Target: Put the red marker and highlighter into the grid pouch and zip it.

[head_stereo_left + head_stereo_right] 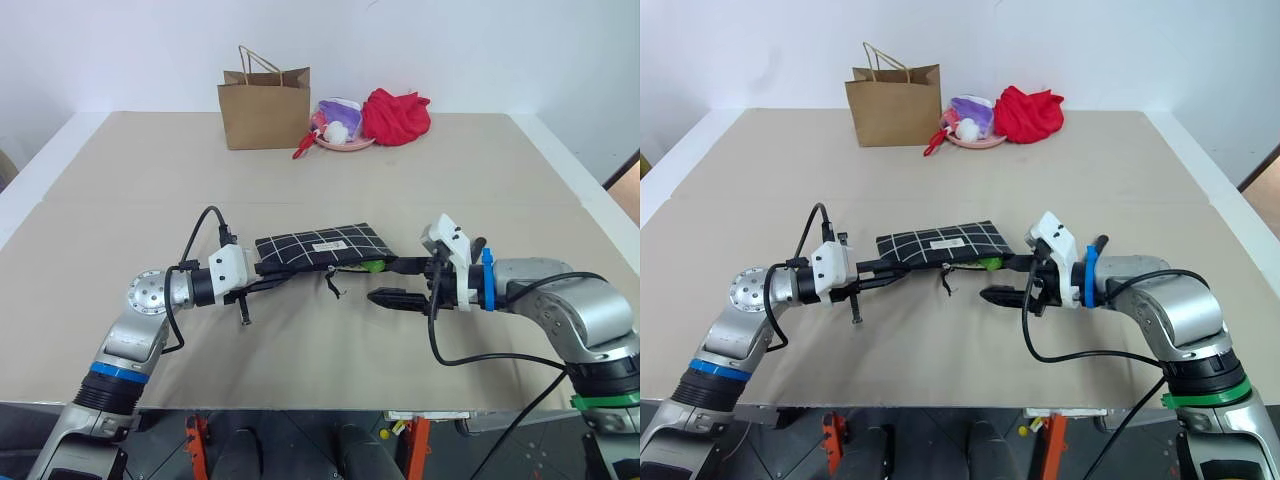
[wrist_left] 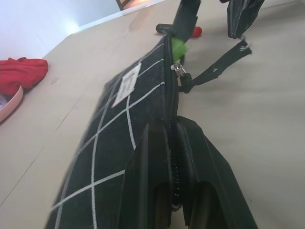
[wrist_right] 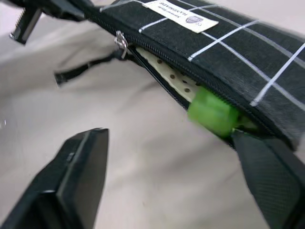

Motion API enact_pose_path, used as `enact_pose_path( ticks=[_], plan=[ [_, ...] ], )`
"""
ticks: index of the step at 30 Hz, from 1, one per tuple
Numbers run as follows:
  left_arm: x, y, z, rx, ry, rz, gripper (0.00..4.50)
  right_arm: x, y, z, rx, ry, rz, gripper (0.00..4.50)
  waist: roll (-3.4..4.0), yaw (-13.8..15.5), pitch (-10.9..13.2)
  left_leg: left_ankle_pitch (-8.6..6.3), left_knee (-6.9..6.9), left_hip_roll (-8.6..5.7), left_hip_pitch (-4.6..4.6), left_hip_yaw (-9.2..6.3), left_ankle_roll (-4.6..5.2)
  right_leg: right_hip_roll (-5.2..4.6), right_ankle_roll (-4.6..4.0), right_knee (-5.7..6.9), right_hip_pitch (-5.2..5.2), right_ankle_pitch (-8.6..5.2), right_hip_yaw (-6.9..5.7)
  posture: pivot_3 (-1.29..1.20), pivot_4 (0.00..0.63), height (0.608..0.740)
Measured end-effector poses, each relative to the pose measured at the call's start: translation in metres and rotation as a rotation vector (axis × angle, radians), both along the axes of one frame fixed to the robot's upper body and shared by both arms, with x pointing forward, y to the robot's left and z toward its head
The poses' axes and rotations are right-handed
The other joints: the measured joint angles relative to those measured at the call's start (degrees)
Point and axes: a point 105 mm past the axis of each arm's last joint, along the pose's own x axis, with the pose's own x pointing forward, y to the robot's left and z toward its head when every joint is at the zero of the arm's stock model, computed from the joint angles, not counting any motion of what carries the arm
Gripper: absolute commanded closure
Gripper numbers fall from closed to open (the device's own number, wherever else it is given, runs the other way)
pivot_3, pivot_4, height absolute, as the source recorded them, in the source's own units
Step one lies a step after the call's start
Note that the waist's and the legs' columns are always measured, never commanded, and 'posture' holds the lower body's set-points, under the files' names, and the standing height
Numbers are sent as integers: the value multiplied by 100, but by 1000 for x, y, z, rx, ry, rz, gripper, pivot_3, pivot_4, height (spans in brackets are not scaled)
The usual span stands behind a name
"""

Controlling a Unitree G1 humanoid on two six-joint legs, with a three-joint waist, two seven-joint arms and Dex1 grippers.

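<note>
The grid pouch (image 1: 320, 245) hangs level just above the table, and my left gripper (image 1: 268, 272) is shut on the zipper edge at its left end. Its zipper (image 3: 121, 40) is partly open and the pull strap (image 1: 333, 285) dangles below. The lime-green highlighter (image 3: 212, 113) pokes out of the open mouth at the pouch's right end. My right gripper (image 1: 382, 281) is open there: one finger (image 3: 267, 167) touches the pouch beside the highlighter, the other (image 3: 76, 176) hangs below, apart. A small red tip (image 2: 196, 31) shows by that gripper; I cannot tell whether it is the red marker.
At the table's far side stand a brown paper bag (image 1: 265, 110), a pink bowl (image 1: 345, 143) with soft toys and a red cloth (image 1: 397, 115). The beige table (image 1: 120, 200) stretches wide around the pouch; its front edge lies just under my arms.
</note>
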Motion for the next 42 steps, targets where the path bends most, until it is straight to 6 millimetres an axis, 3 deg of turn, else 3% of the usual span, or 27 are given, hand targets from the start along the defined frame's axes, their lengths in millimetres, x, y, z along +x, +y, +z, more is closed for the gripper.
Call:
enact_pose_path(
  ticks=[7, 12, 15, 22, 28, 34, 38, 40, 42],
  plan=[
    [0, 2, -2, 4, 14, 10, 4500, -15, -41, 15, 62, -22, -103, 27, 0, 16, 0, 0, 2, -1, 2, 0, 0, 0, 1, 0, 4, 0, 0, 0, 150, 740],
    [-1, 3, -3, 8, 17, 7, 4500, 6, -85, 3, -6, -117, -489, 27, -1, -5, 0, 1, 7, 0, 6, 0, 0, 1, -1, 1, 3, 10, 1, 0, 150, 740],
    [-1, 3, -3, 9, 19, 6, 4500, 22, -101, -10, -10, -162, -761, 27, 0, -18, -1, 2, 9, 0, 7, 0, -2, 3, -2, 2, 2, 16, 1, 0, 150, 740],
    [0, 2, 0, 10, 11, -1, 4500, 37, -112, -31, -46, -226, -1139, 27, 3, -15, -1, 4, 4, 0, 1, 0, -4, 2, -1, 1, 1, 14, 2, 0, 150, 740],
    [1, 1, 1, 8, 7, -4, 4500, 39, -103, -48, -52, -221, -1229, 27, 3, -16, -3, 3, -4, 0, 3, 0, -4, 2, -5, 1, 1, 9, 1, 0, 150, 740],
    [1, 1, 1, 9, 7, -5, 4500, 29, -96, -56, -54, -224, -1284, 1760, -3, 2, -12, 3, -3, 0, 9, -3, -4, 2, -8, 1, 10, 7, 0, 0, 150, 740],
    [1, 1, 1, 9, 7, -5, 4500, 25, -93, -57, -52, -212, -1286, 3363, -9, 17, -15, 4, -1, 0, 9, -3, -4, 0, -12, 0, 14, 4, 0, 0, 150, 740],
    [1, 1, 1, 9, 7, -5, 4500, 24, -92, -58, -52, -207, -1285, 3881, -10, 18, -16, 4, -1, 0, 9, -3, -4, 0, -27, 0, 14, -4, 0, 0, 150, 740],
    [1, 1, 1, 9, 7, -5, 4500, 24, -92, -57, -54, -203, -1284, 3947, -11, 17, -16, 4, -1, 0, 9, -3, -4, 0, -28, 0, 14, -5, 0, 0, 150, 740]
  ],
)
